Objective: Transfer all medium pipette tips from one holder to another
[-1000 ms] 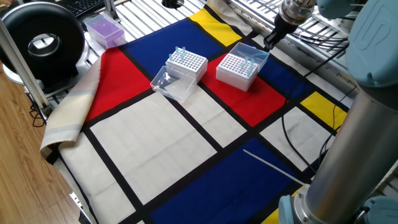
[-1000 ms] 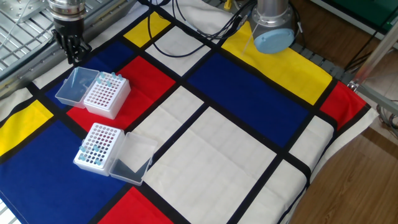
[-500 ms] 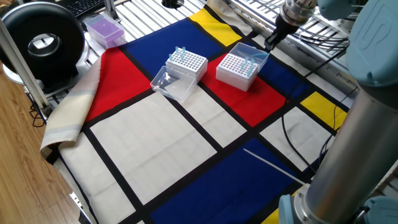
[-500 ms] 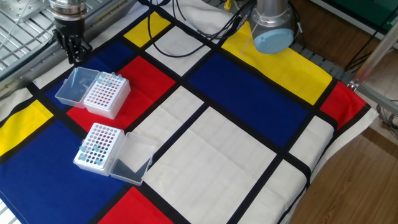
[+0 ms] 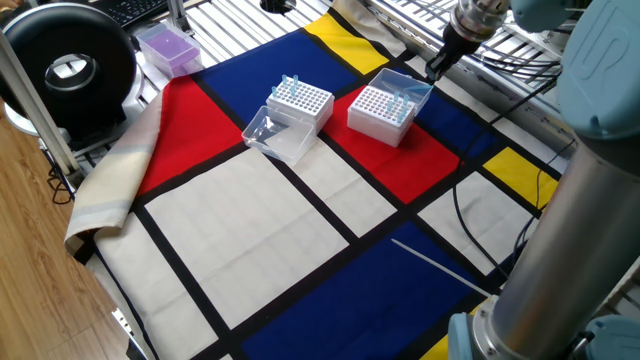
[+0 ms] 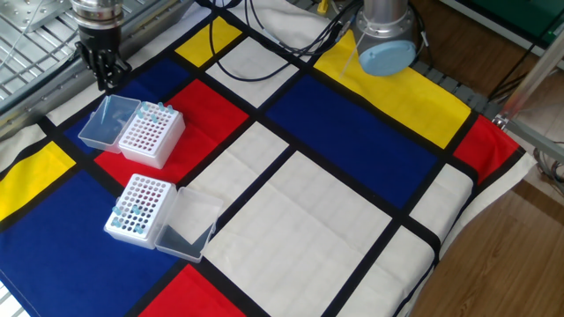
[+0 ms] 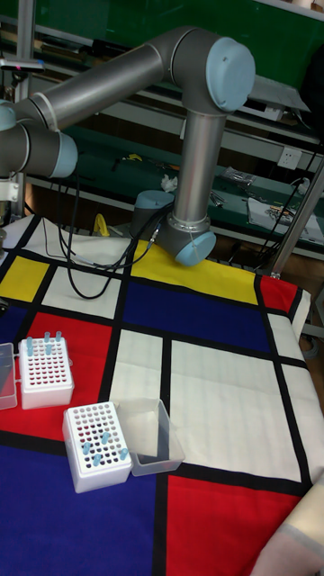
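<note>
Two white perforated holders stand on the coloured cloth. The far holder (image 6: 152,134) (image 5: 380,112) (image 7: 45,371) has its clear lid (image 6: 107,123) open and a few medium pipette tips (image 6: 152,110) (image 5: 398,106) along one edge. The near holder (image 6: 138,204) (image 5: 300,103) (image 7: 96,445) carries several pale-blue tips (image 6: 128,216) (image 5: 290,88), its lid (image 6: 187,224) lying open beside it. My gripper (image 6: 104,79) (image 5: 434,70) hangs just beyond the far holder's lid, over the blue patch. Its fingers are dark and small here, so their gap is unclear. It is out of the tall fixed view.
A purple box (image 5: 168,48) and a black round device (image 5: 70,70) sit past the cloth's edge. Black cables (image 6: 282,35) trail near the arm's base (image 6: 386,44). A thin white rod (image 5: 440,265) sticks out from the arm's base, above the cloth. Metal grating (image 6: 35,35) lies behind the gripper.
</note>
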### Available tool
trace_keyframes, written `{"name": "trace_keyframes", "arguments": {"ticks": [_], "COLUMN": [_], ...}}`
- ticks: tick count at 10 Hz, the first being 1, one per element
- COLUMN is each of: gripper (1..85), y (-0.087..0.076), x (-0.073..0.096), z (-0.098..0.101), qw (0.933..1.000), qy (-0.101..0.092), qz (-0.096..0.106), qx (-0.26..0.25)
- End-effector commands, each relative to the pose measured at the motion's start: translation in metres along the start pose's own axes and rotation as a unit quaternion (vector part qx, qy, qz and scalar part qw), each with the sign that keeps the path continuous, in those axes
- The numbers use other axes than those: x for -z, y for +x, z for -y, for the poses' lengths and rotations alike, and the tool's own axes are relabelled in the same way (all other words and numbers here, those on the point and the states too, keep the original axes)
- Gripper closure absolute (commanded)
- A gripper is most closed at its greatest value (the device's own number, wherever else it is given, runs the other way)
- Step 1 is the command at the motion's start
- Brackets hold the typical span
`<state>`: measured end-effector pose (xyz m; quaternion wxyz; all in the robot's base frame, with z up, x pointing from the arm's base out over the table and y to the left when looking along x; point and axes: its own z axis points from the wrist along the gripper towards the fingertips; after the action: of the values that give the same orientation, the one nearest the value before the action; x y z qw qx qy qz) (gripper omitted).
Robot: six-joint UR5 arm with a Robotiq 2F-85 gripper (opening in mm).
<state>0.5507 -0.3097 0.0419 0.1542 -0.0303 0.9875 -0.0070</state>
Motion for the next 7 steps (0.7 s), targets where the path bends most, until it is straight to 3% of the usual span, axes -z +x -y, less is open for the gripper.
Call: {"name": "trace_keyframes", "arguments": {"ticks": [1, 7], "gripper": [60.3, 59.7], "y": [-0.0013, -0.0001], "x": [0.0009, -0.0009], "z": [-0.0005, 0.0009], "qw": [1.0, 1.0], "qy": [-0.004, -0.003], "qz": [0.005, 0.008], "qx": [-0.004, -0.003]}}
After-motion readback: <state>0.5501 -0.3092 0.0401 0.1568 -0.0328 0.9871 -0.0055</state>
